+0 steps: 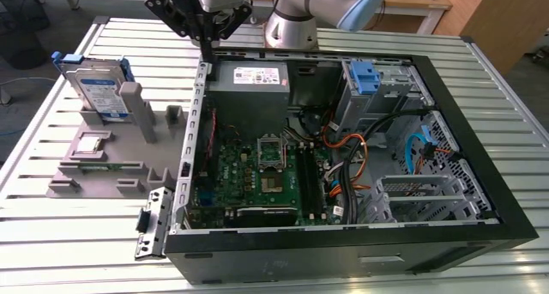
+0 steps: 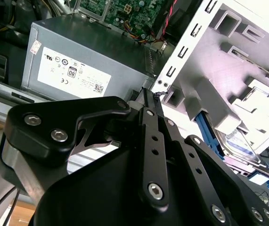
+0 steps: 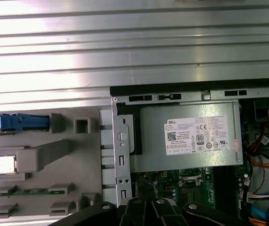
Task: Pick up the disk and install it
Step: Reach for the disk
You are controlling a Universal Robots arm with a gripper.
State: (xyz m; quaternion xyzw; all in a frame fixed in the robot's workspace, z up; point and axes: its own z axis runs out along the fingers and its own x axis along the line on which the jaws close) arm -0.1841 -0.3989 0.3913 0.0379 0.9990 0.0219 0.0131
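Overhead: the gripper (image 1: 208, 42) hung above the back corner of the computer case (image 1: 467, 123), over the power supply (image 1: 249, 82) and touching nothing.
Gripper state: jaws were drawn together to a narrow point with nothing between them, best seen in the second wrist view.
Disk: the disk (image 1: 94, 91) stood on edge in a grey holder (image 1: 103, 168) on the slatted table (image 1: 51, 236). It was outside the case and not yet picked up.
Bearing: the disk lay toward the exterior view's left of the gripper and lower down. It was well apart from the gripper, with the case's slotted metal wall between them.
Long axis: the long side rose roughly upright, leaning back a little. The labelled broad face was turned to the exterior camera and the thin edge was uppermost.
Arm: there was a single arm, so no nearer-hand question arose.
Exterior view: it gave the label face and the standing height. It also gave a blue bracket (image 1: 364, 75) without a drive, up in the case's bay.
First wrist view: it gave the disk (image 3: 21, 123) edge-on, as a thin strip with a blue end, running crosswise to the case wall.
Second wrist view: it gave the disk (image 2: 240, 143) beyond the closed tips, beside the holder's posts.
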